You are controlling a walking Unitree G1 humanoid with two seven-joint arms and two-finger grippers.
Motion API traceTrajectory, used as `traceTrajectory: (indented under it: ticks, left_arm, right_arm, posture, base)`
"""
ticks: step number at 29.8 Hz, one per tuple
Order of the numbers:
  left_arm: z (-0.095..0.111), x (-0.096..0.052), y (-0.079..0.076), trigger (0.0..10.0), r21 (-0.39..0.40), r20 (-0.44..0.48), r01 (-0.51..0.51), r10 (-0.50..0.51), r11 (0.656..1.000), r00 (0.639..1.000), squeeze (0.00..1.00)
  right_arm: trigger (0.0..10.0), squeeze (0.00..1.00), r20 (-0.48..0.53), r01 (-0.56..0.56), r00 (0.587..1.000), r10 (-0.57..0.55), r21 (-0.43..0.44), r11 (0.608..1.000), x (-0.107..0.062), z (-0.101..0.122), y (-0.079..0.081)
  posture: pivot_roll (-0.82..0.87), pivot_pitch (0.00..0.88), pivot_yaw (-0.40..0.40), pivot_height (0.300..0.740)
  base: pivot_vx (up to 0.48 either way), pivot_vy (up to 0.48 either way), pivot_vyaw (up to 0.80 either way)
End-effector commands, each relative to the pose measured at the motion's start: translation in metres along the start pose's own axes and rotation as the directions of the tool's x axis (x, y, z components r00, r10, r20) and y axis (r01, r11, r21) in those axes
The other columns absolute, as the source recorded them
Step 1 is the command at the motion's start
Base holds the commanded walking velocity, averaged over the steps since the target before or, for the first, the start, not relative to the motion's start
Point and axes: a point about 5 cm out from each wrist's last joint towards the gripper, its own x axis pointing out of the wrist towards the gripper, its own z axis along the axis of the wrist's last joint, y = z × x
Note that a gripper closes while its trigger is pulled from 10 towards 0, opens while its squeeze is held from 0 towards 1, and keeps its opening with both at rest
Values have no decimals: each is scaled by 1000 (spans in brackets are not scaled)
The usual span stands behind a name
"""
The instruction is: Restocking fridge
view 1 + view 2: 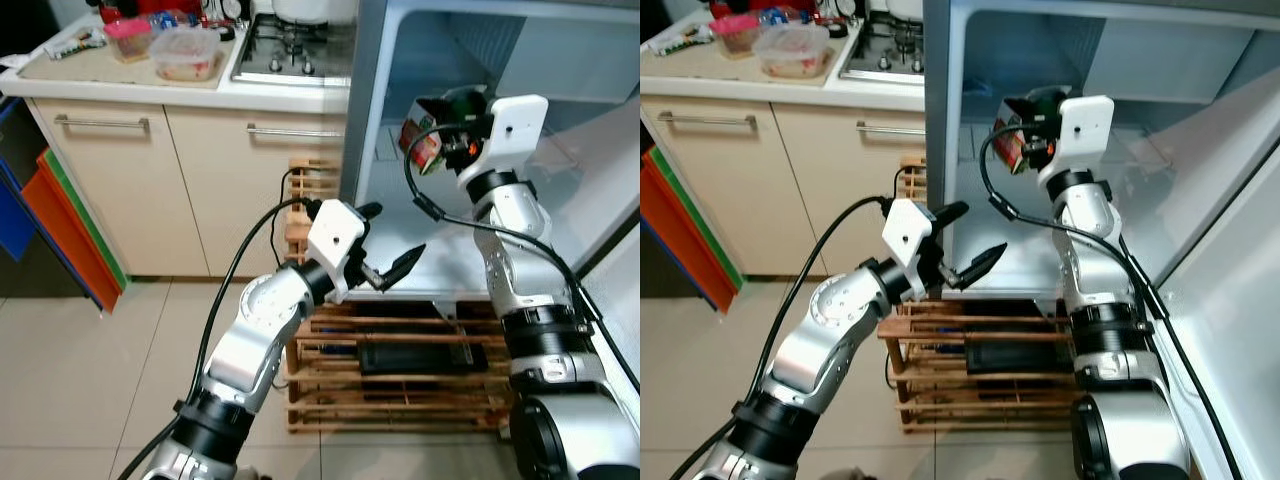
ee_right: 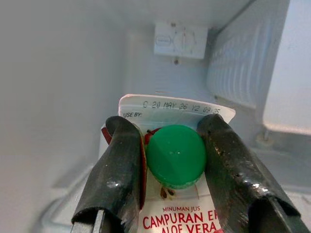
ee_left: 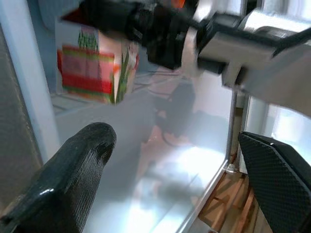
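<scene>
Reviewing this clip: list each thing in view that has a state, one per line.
Fridge: door open.
Juice carton: green cap on, held inside the fridge.
Right hand: shut on the juice carton's cap.
Left hand: open, empty, by the fridge's lower edge.
Food container: lidded, on the counter.

The carton is showing printed paperboard with a smooth, glossy green plastic cap, and the right gripper's black fingers pressing its sides are looking slightly shiny and scuffed. The fridge walls are gleaming as smooth white plastic. The rack is showing bare slatted wood, and the arms are shining as brushed silver metal.
</scene>
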Motion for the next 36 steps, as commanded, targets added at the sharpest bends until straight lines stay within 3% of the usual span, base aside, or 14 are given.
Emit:
traceTrajectory:
  ticks: [1,15,16,19,20,21,27,36]
  left_arm:
    - [2,3,0,10000,19,4,17,-17,1000,1000,0]
    - [1,3,-1,10000,10,12,0,0,1000,1000,0]
    - [1,3,-1,10000,9,12,-2,2,1000,1000,0]
    - [1,3,-1,10000,9,12,-4,4,1000,1000,0]
    - [1,3,-2,10000,6,12,-6,6,1000,1000,0]
    - [0,3,-2,10000,3,12,-9,9,1000,1000,0]
    - [0,2,-3,10000,-1,12,-16,16,1000,1000,0]
    - [-1,2,-4,10000,-2,14,-21,22,1000,1000,0]
  right_arm:
    - [0,0,37,21,999,-20,-17,1000,6,9,-6]
    - [0,0,37,130,991,-129,-44,990,27,11,-17]
    - [706,0,27,146,989,-145,-39,989,30,11,-17]
    - [706,0,18,156,988,-155,-36,987,32,11,-18]
    - [5882,0,14,163,987,-163,-33,986,35,12,-17]
    - [10000,0,11,165,986,-164,-33,986,39,14,-16]
    - [10000,0,2,155,988,-155,-36,987,44,15,-10]
    - [10000,0,-66,132,989,-129,38,991,47,6,5]
  posture:
    - [22,25,-36,740]
    - [22,28,-33,740]
    - [23,29,-33,740]
    - [23,29,-33,740]
    - [25,30,-35,740]
    - [26,29,-36,740]
    - [31,31,-43,740]
    - [32,35,-47,740]
  base:
    - [0,0,0]
    - [0,0,0]
    - [0,0,0]
    - [0,0,0]
    - [0,0,0]
    - [0,0,0]
    - [0,0,0]
    - [0,0,0]
